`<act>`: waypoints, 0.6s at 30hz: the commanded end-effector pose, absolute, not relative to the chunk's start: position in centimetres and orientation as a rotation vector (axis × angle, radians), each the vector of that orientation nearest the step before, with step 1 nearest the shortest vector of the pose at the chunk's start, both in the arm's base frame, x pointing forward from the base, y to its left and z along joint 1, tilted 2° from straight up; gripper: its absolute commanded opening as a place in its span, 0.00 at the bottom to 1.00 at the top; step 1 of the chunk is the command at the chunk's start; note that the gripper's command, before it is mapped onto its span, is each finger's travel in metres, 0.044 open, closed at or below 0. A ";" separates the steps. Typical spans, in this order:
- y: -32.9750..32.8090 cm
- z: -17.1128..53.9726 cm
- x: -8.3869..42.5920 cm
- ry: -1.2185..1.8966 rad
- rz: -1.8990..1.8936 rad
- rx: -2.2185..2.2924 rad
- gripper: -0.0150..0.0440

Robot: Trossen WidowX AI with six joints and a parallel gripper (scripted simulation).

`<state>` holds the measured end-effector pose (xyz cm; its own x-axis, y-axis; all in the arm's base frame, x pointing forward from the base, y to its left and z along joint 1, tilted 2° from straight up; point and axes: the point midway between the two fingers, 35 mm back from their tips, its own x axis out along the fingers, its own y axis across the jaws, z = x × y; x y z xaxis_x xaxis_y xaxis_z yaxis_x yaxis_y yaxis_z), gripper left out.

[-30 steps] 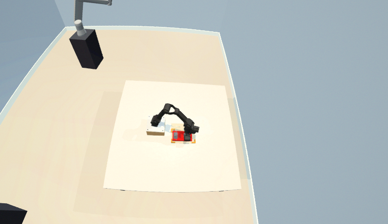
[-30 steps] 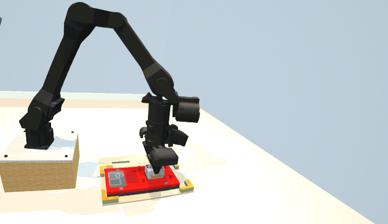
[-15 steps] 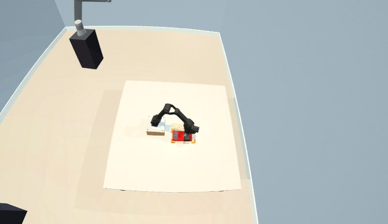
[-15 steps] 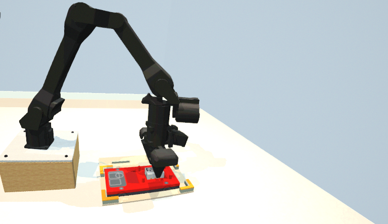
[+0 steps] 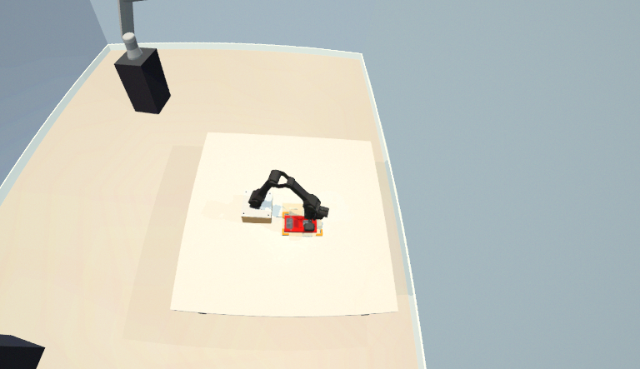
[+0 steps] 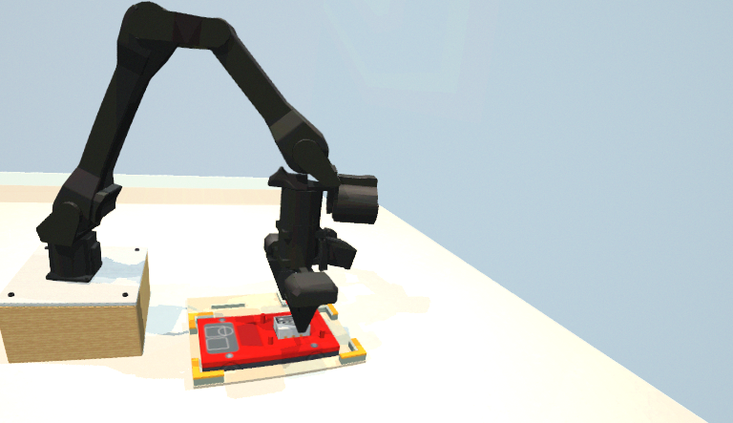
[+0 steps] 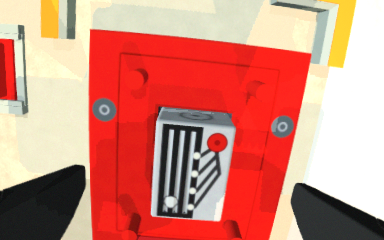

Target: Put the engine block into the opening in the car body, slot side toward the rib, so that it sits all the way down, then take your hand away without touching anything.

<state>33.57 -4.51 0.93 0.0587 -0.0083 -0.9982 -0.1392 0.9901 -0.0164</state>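
Observation:
The red car body (image 5: 297, 230) (image 6: 251, 352) (image 7: 104, 165) lies flat between corner brackets. The grey engine block (image 6: 285, 330) (image 7: 210, 200) sits upright in its opening, and its top part stands above the red surface. Its striped slot side is on the left in the wrist view. A thin dark gap shows at its upper left corner there. The rib is not clearly visible, and how deep the block sits cannot be told exactly. My gripper (image 6: 294, 318) (image 7: 191, 185) is open, with one finger on each side of the block and space between each finger and it in the wrist view.
Several short red pegs (image 6: 270, 340) (image 7: 137, 77) stand up from the car body around the block. Orange and grey corner brackets (image 6: 208, 375) (image 7: 344, 30) surround the body. A small red part (image 7: 6, 70) in a grey holder lies left in the wrist view. The arm's base box (image 6: 70, 331) stands left.

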 end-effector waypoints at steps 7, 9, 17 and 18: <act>-4.5 1.2 33.5 1.514 0.098 -0.123 0.69; -4.5 1.2 33.5 1.514 0.098 -0.123 0.60; -4.5 1.2 33.5 1.514 0.098 -0.123 0.25; -4.5 1.2 33.5 1.514 0.098 -0.123 0.25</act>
<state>33.58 -4.50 1.19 0.0589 -0.0087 -0.9982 -0.1396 0.9901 -0.0169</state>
